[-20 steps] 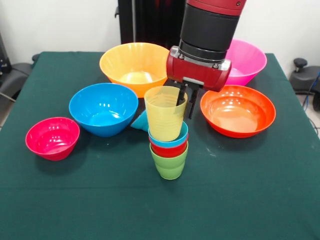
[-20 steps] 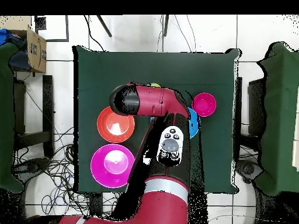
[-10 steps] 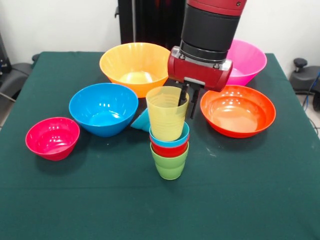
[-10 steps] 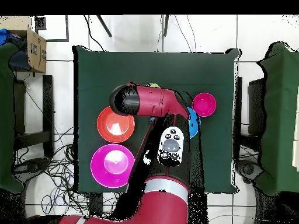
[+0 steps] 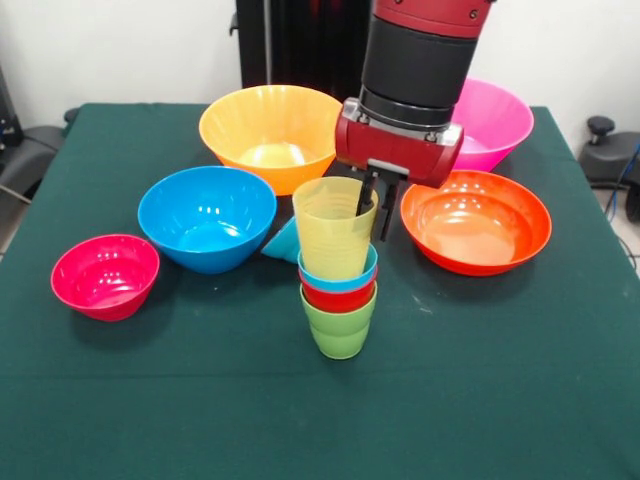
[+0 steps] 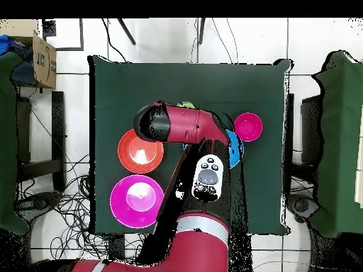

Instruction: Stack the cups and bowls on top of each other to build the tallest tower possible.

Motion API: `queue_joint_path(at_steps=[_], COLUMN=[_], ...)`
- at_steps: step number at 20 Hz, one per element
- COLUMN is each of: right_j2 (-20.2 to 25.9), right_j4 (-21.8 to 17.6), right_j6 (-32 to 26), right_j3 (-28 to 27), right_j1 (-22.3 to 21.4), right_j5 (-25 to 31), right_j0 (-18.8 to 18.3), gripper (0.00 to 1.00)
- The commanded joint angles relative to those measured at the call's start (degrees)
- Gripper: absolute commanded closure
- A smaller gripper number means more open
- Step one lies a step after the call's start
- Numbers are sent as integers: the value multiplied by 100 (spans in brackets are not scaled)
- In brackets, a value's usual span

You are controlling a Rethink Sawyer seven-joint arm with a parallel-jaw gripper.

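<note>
The jaws (image 5: 372,205) straddle the right rim of the ribbed yellow cup (image 5: 332,228), one finger inside it; whether they grip, I cannot tell. That cup tops the tower (image 5: 338,290): light blue, red, lime green below, mid-worktop (image 5: 500,380)

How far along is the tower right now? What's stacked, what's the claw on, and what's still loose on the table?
Done: the lime green cup, red cup and light blue cup are nested. In hand: the yellow cup sits on top, tilted, with the claw straddling its right rim. Left: all the bowls, namely yellow-orange bowl, pink bowl, red-orange bowl, blue bowl, magenta bowl, and a small light blue bowl behind the stack.
</note>
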Motion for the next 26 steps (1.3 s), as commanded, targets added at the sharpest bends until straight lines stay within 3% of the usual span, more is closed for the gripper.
queue_joint_path(at_steps=[1,8,11,26], right_j2=[564,509,481,328], right_j4=[125,209,274,276], right_j6=[943,916,885,714], right_j3=[425,113,185,54], right_j1=[562,797,622,638], right_j5=[-435,-358,-265,-136], right_j0=[139,202,244,289], gripper=[100,100,100,100])
